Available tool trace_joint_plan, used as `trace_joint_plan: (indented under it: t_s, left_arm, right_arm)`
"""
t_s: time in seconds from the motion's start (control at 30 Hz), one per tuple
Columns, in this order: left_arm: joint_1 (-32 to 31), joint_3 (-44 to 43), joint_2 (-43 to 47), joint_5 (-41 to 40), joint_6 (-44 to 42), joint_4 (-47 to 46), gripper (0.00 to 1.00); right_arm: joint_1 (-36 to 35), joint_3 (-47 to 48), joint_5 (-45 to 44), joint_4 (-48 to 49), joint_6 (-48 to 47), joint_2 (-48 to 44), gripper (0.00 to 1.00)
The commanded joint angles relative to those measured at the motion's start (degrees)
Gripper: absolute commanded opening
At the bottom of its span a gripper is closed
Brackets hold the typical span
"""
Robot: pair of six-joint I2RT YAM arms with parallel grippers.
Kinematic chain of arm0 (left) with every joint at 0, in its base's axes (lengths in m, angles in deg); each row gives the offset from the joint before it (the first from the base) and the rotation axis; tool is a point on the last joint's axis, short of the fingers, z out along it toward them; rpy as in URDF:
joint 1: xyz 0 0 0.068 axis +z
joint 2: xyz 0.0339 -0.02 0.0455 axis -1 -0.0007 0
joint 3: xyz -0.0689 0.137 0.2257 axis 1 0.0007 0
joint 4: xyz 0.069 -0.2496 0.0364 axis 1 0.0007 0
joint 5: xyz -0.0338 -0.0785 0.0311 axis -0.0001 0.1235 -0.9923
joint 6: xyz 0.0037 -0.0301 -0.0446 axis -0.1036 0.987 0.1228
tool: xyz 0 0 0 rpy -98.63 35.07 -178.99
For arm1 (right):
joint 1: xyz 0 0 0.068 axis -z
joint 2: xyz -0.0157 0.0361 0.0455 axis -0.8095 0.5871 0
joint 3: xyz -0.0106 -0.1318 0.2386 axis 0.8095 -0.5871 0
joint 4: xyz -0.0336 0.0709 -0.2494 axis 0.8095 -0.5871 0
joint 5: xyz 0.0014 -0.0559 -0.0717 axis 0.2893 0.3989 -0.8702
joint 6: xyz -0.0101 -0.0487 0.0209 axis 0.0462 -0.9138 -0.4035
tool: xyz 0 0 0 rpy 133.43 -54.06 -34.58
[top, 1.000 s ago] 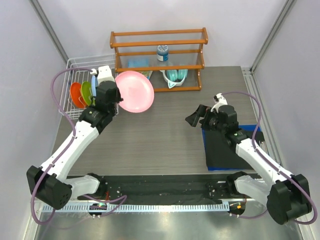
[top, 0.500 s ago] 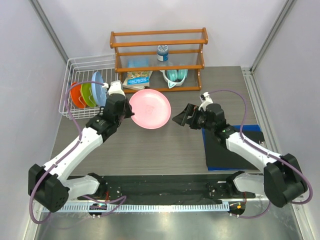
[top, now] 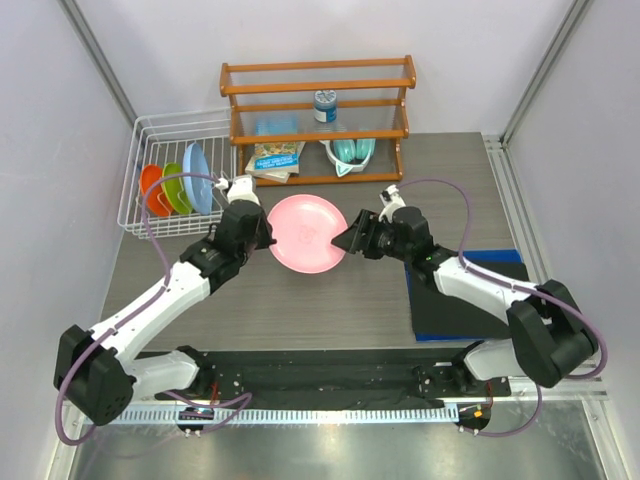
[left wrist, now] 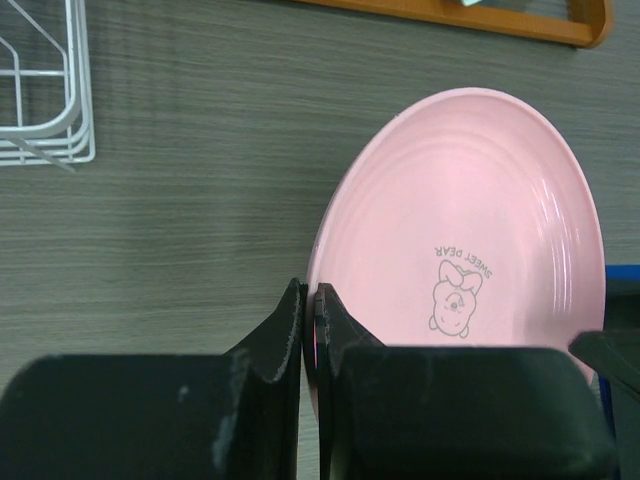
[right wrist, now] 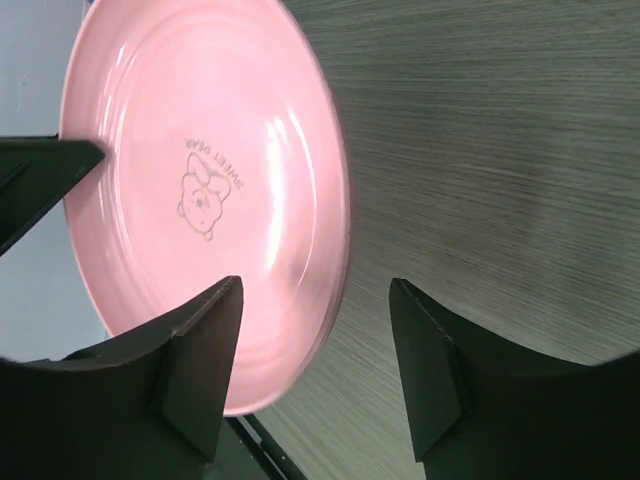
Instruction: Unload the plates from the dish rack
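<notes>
Since a second ago the left arm has swung the pink plate [top: 308, 233] away from the dish rack [top: 135, 215] and out over the middle of the counter [top: 300, 300]. The right arm has reached in from the dark mat [top: 450, 300] to meet it.

The counter carries the white wire rack at its far left corner, beside the wooden shelf [top: 318, 90]. Three plates stand on edge between the rack's tines: light blue [top: 197, 178], green [top: 172, 186] and orange [top: 152, 188]. They are well apart from the right arm and remain to be unloaded.

The pink plate hangs between the two arms, tilted with its printed face up. It looks like a handover: the rack sits out of the right arm's easy reach, so the left arm fetches and presents.

The left claw [left wrist: 308, 300] is pinched tight on the plate's left rim, gripping only the edge so the opposite rim stays free.

The right claw [right wrist: 318, 290] stands fairly wide, one finger above and one below that free right rim, straddling it without a grip yet. The left should probably hold until these fingers close, or the plate could drop.
</notes>
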Motion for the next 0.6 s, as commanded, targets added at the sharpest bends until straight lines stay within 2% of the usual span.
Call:
trace_joint_plan:
  t_s: [0.0,0.07,0.1,0.2,0.23,0.27,0.3,0.33,0.37,0.4,0.43,0.53,0.57]
  left_arm:
    - [-1.11,1.08,2.69,1.09,2.34,-5.38,0.0]
    - [-1.46,1.69,3.21,2.06,2.6,-5.99,0.0]
    - [-1.64,1.96,3.39,2.06,2.69,-6.34,0.0]
    - [-1.82,2.93,3.66,2.06,2.52,-6.87,0.0]
    - [-1.82,3.1,3.66,1.62,2.43,-6.7,0.0]
    - [-1.82,3.19,3.31,0.4,2.17,-6.0,0.32]
    - [-1.82,3.19,3.22,-0.65,2.08,-5.47,0.5]
    - [-1.82,3.1,3.22,-1.8,1.9,-4.77,0.64]
    - [-1.73,3.19,3.13,-4.42,1.46,-3.98,0.66]
    - [-1.81,3.1,2.96,-5.92,0.59,-3.19,0.73]
    - [-1.82,3.1,2.95,-7.68,0.41,-2.4,0.86]
    - [-1.82,2.84,3.57,-14.45,-1.44,-0.73,0.99]
    - [-1.82,2.58,3.83,-15.86,-1.53,0.06,0.99]
  right_arm:
    - [-0.2,2.41,0.88,3.78,1.2,2.52,0.58]
    - [-0.2,2.76,1.68,3.88,1.29,3.84,0.49]
    - [-0.2,2.77,1.59,4.05,1.2,4.11,0.32]
    - [-0.2,2.59,0.98,3.88,1.12,4.03,0.02]
    - [-0.2,2.33,-0.07,3.35,1.2,3.68,0.01]
    - [-0.2,2.24,-2.6,2.56,1.12,2.28,0.01]
    - [-0.2,1.8,-4.54,0.47,0.85,1.4,0.01]
    - [-0.28,1.71,-6.3,-0.94,0.33,0.52,0.01]
    - [-0.2,1.71,-10.5,-2.7,-0.81,-1.49,0.01]
    - [-0.11,1.54,-12.28,-5.94,-1.43,-2.3,0.01]
    - [-0.02,1.45,-13.78,-7.27,-1.96,-3.35,0.01]
    - [0.42,0.92,-19.84,-12.55,-4.15,-6.43,0.01]
    - [0.51,0.92,-21.16,-13.78,-5.46,-6.78,0.01]
